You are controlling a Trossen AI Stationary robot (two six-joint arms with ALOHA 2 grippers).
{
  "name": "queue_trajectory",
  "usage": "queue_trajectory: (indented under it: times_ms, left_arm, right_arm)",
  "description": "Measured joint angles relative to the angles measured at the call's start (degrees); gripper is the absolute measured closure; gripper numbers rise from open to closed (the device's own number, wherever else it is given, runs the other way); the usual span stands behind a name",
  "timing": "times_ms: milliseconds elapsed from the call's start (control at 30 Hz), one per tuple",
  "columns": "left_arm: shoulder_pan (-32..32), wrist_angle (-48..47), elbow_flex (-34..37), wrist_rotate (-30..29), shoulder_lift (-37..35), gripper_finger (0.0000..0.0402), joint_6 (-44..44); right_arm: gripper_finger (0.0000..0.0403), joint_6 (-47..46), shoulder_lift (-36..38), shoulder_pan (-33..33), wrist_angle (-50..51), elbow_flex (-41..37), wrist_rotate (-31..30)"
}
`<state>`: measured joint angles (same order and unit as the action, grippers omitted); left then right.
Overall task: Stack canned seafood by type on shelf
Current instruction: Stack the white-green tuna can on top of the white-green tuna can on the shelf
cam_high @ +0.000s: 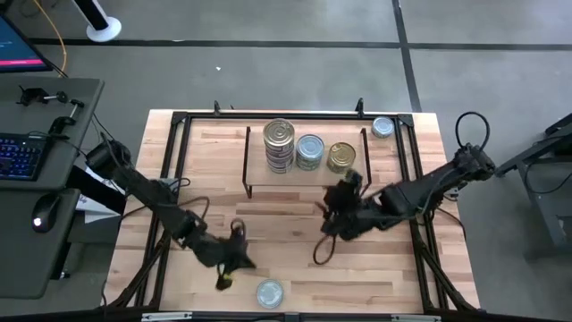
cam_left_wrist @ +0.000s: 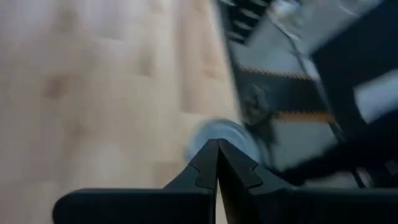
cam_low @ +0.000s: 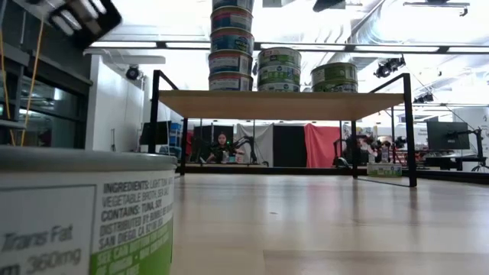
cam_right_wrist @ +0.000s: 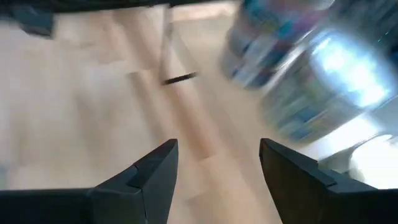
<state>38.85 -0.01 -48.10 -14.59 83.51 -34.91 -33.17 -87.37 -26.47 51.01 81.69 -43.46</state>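
Three stacks stand side by side on the shelf [cam_high: 259, 148]: a tall stack of silver tins [cam_high: 279, 145] on the left, a shorter pale blue-silver stack [cam_high: 309, 150] in the middle, and a gold-lidded stack [cam_high: 340, 156] on the right. From the low view the tall one climbs out of the top of the picture, the middle one shows three tins and the right one looks lowest. So the sorting by type looks well advanced.

Two tins are left off the shelf. One loose tin [cam_high: 270, 292] sits at the front edge of the bench [cam_high: 295, 224], so close to the low camera that its label fills that corner. Another, the far tin [cam_high: 382, 127], rests at the back right of the bench, just beside the shelf's end.

The left pincer [cam_high: 234, 257] hangs over the front of the bench, near that front tin, its fingers pressed together and holding nothing. The right pincer [cam_high: 342, 199] hovers just in front of the shelf, near the gold stack, fingers spread apart and empty.

My read: mostly done, with two tins to collect.
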Motion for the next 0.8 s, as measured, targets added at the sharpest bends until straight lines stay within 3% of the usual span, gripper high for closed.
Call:
queue_trajectory:
  times_ms: [67, 233, 300, 467, 600, 800]
  left_arm:
    - [1.7, 3.0, 0.0, 2.2, 2.8, 0.0401, 1.2]
    - [3.6, 14.7, -1.6, 6.4, 12.3, 0.0401, 2.0]
    - [3.7, 15.8, -4.8, 6.6, 16.1, 0.0401, 4.7]
    - [2.6, 6.8, -13.3, 8.1, 23.7, 0.0401, 9.6]
    - [1.6, 2.2, -17.2, 9.2, 26.4, 0.0401, 10.1]
    - [0.1, 1.0, -17.6, 9.4, 27.5, 0.0401, 10.7]
  right_arm:
    - [0.0185, -6.9, -1.3, -2.2, 0.1, 0.0, 3.5]
    - [0.0206, -11.9, -7.6, -8.2, -0.5, 0.0, 13.2]
    - [0.0239, -13.5, -10.9, -10.8, -0.9, 0.0, 17.2]
    - [0.0381, -17.1, -17.3, -16.6, -5.3, 0.0, 24.6]
    - [0.0385, -23.7, -19.4, -19.2, -7.0, 0.0, 25.5]
    - [0.0399, -27.4, -22.5, -20.0, -10.0, 0.0, 28.6]
